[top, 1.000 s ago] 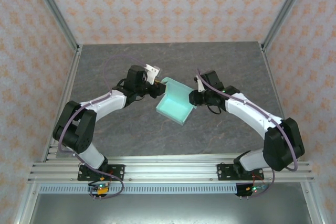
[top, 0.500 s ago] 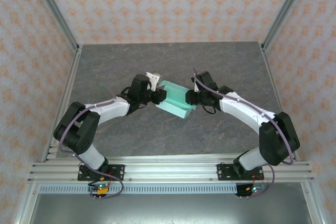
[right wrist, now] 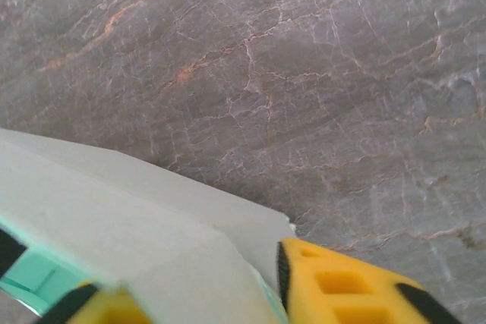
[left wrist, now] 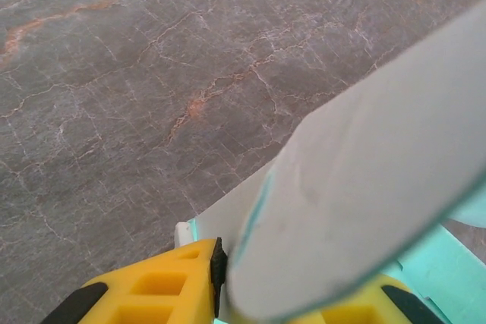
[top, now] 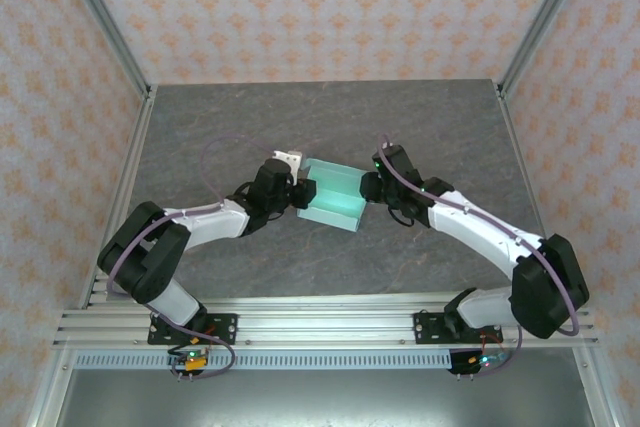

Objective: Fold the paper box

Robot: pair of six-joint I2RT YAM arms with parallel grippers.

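I saw a grey, marble-veined counter (top: 330,112), cream walls (top: 330,7) with an orange pattern around it, and a metal rail (top: 320,322) along its near edge.

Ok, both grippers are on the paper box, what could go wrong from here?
1. The left gripper and right gripper pinch opposite ends of the paper box; uneven pulling or pushing could tear or buckle the thin card.
2. In the left wrist view the card looks bowed at the jaws, so it might slip free or crease wrongly.

Grey stone-look table (top: 420,127), orange veins; paper box (top: 333,194) mid-table, contact w/ top unclear.
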